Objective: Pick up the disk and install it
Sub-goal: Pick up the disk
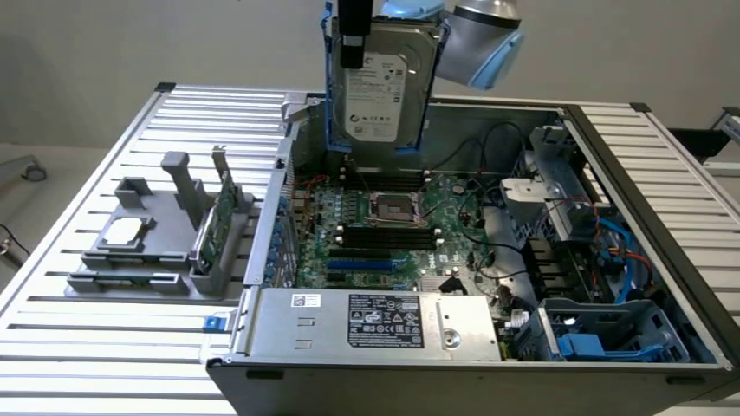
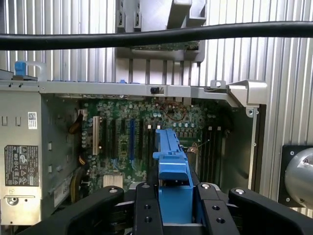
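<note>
Hanging above open computer case (image 1: 463,386), claw (image 2: 174,196) clamped on disk (image 1: 387,78), held upright.

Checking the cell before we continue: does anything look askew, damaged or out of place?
Nothing stands out. The gripper holds the disk upright above the open computer case; the silver chip and green circuit card sit in their grey holder beside it.

The exterior view's top edge cuts off the tool (image 1: 356,50).
</note>
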